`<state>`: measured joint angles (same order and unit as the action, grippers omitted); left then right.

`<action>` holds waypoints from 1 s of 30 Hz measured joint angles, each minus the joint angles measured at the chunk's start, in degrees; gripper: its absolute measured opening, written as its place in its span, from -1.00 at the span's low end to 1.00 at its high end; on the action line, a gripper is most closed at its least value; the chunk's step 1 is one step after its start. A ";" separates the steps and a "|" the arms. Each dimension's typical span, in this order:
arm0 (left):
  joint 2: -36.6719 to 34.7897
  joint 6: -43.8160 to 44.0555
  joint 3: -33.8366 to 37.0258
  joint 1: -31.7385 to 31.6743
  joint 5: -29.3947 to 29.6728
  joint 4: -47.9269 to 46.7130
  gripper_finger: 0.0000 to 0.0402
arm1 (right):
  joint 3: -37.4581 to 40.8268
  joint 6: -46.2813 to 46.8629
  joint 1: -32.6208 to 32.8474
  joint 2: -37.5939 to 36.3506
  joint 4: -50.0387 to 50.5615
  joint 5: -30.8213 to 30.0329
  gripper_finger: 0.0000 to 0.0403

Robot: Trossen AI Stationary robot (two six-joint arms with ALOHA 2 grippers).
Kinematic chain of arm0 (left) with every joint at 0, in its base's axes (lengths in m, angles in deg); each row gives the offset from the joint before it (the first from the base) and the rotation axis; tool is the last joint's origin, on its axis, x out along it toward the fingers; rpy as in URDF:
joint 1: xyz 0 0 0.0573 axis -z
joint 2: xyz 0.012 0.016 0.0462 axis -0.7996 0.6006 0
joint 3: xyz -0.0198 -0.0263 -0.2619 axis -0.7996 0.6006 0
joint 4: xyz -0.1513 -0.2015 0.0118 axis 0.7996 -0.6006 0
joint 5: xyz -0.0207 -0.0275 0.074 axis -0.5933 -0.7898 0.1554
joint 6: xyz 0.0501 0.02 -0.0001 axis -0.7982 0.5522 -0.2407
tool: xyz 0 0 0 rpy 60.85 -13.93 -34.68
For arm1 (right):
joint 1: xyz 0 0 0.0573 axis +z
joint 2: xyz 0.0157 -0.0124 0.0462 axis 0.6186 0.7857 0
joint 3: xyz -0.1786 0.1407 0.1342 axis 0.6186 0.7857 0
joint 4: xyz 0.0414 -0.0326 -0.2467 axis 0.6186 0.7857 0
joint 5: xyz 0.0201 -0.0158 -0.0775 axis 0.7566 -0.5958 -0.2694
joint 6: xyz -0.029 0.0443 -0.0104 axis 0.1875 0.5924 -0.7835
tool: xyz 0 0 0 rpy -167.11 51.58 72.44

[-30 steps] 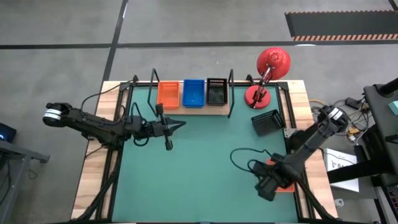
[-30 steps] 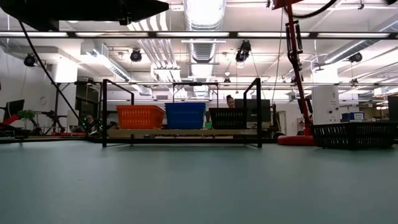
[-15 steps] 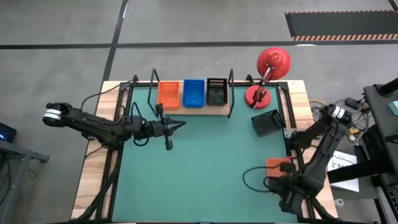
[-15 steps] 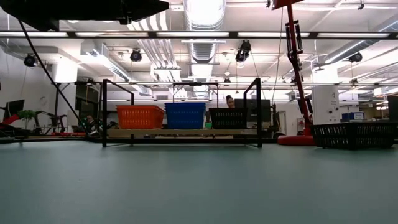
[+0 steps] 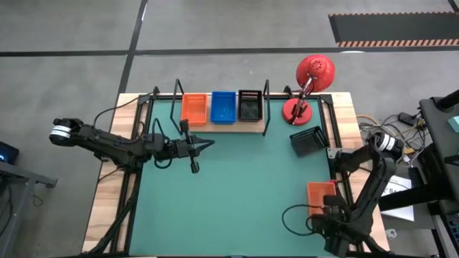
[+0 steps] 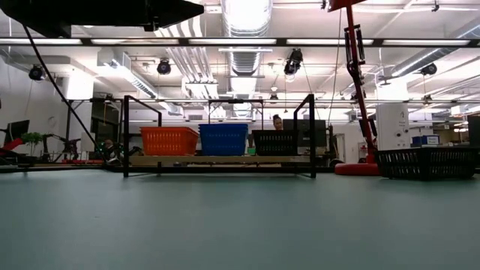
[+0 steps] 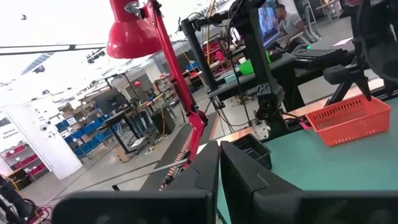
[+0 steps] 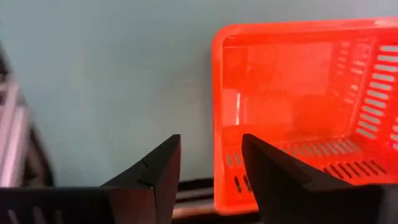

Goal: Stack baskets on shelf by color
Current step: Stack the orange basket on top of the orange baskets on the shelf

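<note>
R gripper (image 8: 208,163) fingers spread, by orange basket (image 5: 320,193) at table's (image 5: 237,186) right edge; L gripper (image 5: 206,144) fingers pressed together, mid-table w/ open room.

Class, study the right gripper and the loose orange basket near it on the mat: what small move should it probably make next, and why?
Probably ease the right gripper forward so its open fingers straddle the near wall of the loose orange basket, then close. It sits right at that wall, holding nothing, while the shelf already carries an orange basket to stack on.
</note>
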<state>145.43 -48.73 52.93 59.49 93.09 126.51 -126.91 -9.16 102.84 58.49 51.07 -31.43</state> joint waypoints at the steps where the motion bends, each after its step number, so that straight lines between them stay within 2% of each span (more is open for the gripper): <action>1: 0.00 0.08 0.02 0.03 0.00 -0.02 -1.00 | 0.46 -0.26 0.01 0.53 -0.14 -0.30 -0.20; 7: 0.00 0.13 0.05 0.10 -0.02 -0.02 -1.00 | 4.16 -3.38 -0.02 1.96 -3.95 -5.34 -0.40; 14: 0.00 1.78 0.07 0.11 -0.02 -0.02 -1.00 | 5.04 -3.38 -0.44 1.50 -7.91 -5.92 -0.91; 19: -0.67 1.10 0.07 0.10 0.11 0.01 -1.00 | 1.71 -2.76 -3.16 1.50 -7.88 -11.05 -0.95; 22: -2.96 -2.22 0.07 0.12 2.67 0.45 -1.00 | -0.73 -3.26 -6.71 1.62 -7.90 -12.09 -0.96; 25: -6.32 -5.02 0.07 0.14 5.27 0.37 -1.00 | -2.96 -6.27 -10.66 1.93 -7.91 -13.83 -0.96; 30: -12.27 -4.94 0.79 0.29 5.66 -4.08 -1.00 | -6.64 -13.54 -17.01 1.91 -7.87 -21.55 -0.96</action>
<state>133.16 -53.67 53.72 59.78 98.75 122.44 -133.55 -22.70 85.82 60.41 43.20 -52.98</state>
